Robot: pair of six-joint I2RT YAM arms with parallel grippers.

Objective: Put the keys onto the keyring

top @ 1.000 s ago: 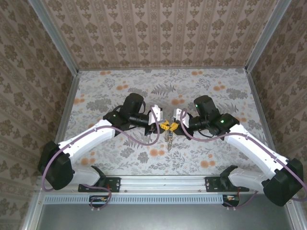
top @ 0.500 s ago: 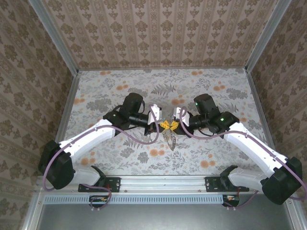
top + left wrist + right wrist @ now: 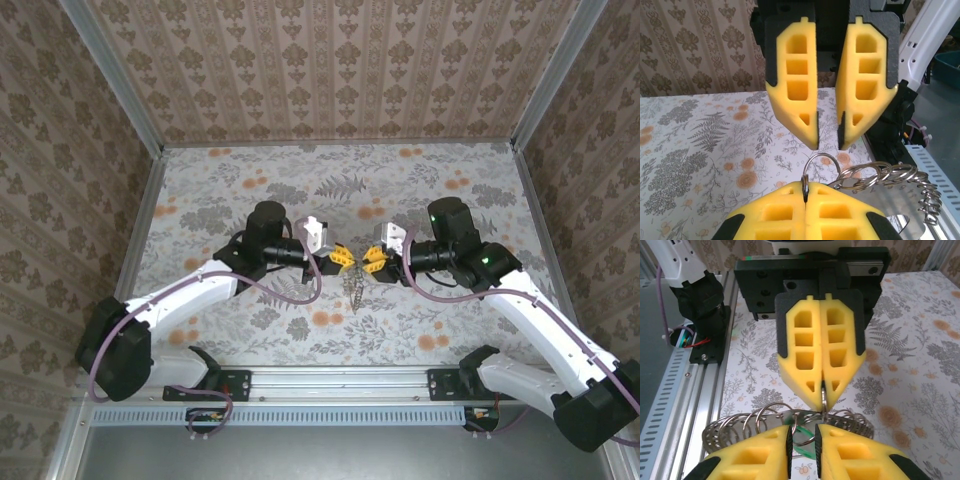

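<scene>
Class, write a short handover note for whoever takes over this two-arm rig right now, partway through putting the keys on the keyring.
Left claw: shut on the thin silvery wire keyring, held above the floral-patterned table. The keyring's chain of linked rings hangs down between the claws.
Right claw: open by a narrow gap, facing the left claw close across the ring, gripping nothing I can make out.
Keys: a small green piece, perhaps a key head, shows in the right claw's gap.
Done: ring lifted and presented. Whether any key is threaded cannot be told.
Left: thread the keys onto the ring.
</scene>
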